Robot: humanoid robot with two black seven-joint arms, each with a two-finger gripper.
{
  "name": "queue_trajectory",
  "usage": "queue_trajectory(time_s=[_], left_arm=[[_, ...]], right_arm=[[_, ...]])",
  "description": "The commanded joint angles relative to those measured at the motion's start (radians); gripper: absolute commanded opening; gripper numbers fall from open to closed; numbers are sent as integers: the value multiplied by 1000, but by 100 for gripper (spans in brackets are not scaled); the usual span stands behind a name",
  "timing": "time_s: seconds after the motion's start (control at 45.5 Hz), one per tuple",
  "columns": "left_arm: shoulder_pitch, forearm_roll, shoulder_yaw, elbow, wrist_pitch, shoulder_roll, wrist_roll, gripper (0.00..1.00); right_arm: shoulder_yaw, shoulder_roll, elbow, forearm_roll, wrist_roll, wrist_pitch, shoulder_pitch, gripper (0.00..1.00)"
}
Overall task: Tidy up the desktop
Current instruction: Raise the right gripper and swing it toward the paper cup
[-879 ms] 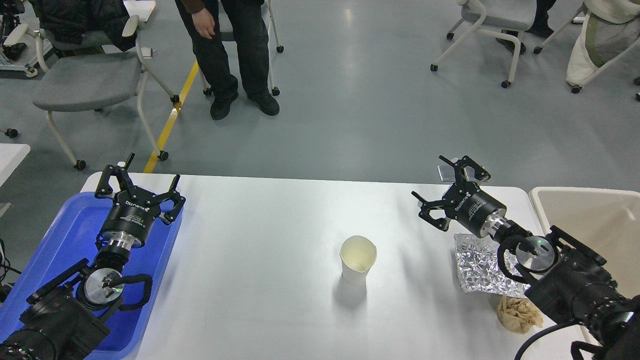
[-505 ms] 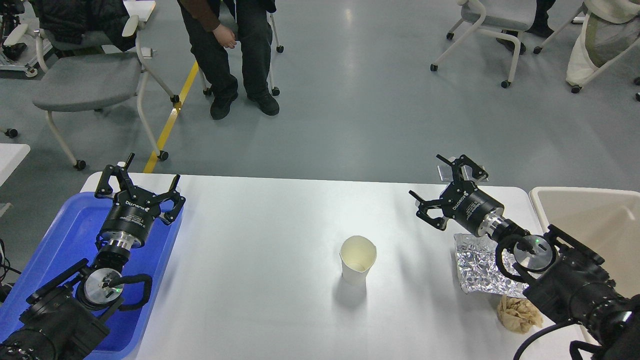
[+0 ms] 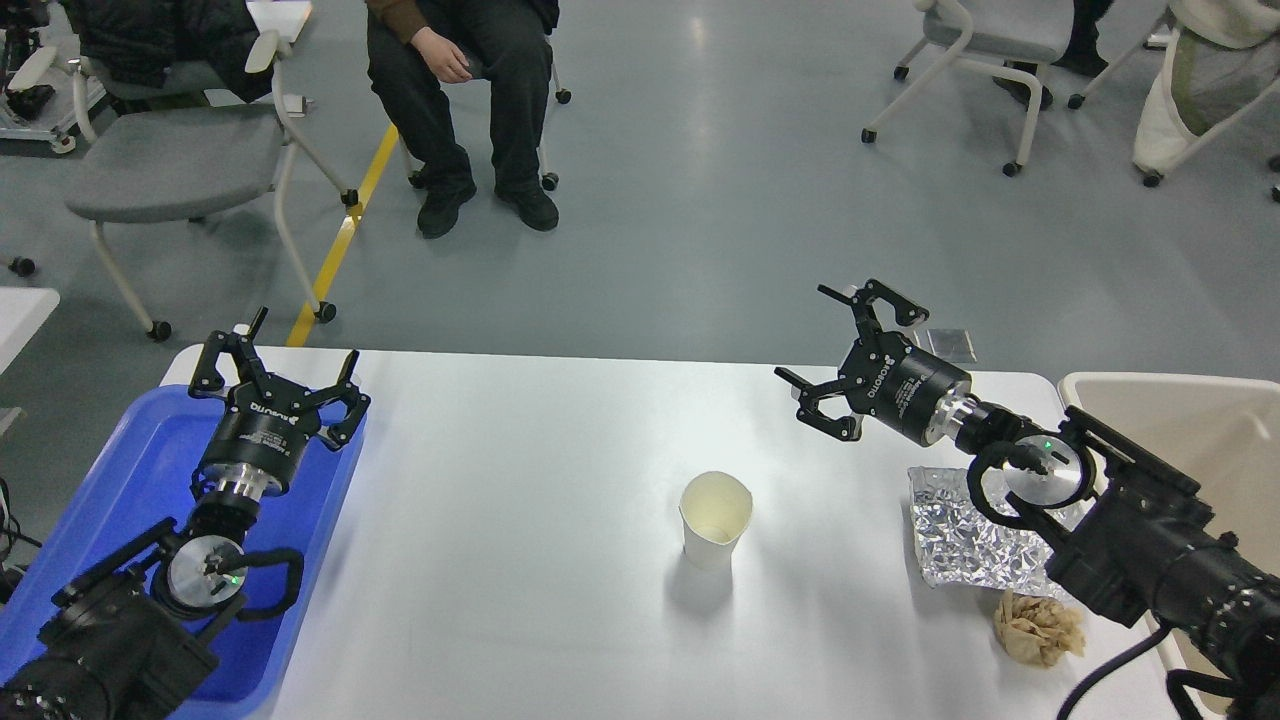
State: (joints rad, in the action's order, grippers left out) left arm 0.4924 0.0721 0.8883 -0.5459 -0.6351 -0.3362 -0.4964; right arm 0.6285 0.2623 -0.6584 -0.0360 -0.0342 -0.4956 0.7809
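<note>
Your right hand, fingers spread and empty, hovers over the bench; the upright cup stands below and to its left, nearer it than your left hand, likewise spread, over the tray. Foil and a paper wad lie behind the right hand, beside its arm.

Bright overhead light flooded the scene, leaving a broad glare on the glossy surface and a pale sheen on the floor. Shadows were soft. Focus stayed sharp throughout.
</note>
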Motion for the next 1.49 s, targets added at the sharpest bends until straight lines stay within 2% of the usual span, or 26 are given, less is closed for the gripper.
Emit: queue_trajectory(time_s=[0.0,0.132,0.44,0.857,0.967,1.165,1.341,1.473], left_arm=[[0,0,0,0,0,-1,1,100],[0,0,0,0,0,0,1,100],[0,0,0,0,-2,0,1,100],[2,0,-2,0,-3,0,1,100],[2,0,-2,0,-3,-1,1,100],[2,0,-3,0,-5,-1,1,100],[2,0,-3,0,-5,0,1,100],[0,0,-3,0,-5,-1,1,100]], right_arm=[[-1,129,-352,128,-4,163,11,100],[-4,190,-489,229,-13,209,20,100],[-142,328,-613,237,-36,229,145,100],[-703,403,-787,346,-53,241,573,100],[-803,377,-791,398,-53,242,649,100],[-1003,186,-725,504,-53,262,779,100],[-1119,54,-623,633,-53,272,772,100],[-1144,0,-546,700,-52,278,724,100]])
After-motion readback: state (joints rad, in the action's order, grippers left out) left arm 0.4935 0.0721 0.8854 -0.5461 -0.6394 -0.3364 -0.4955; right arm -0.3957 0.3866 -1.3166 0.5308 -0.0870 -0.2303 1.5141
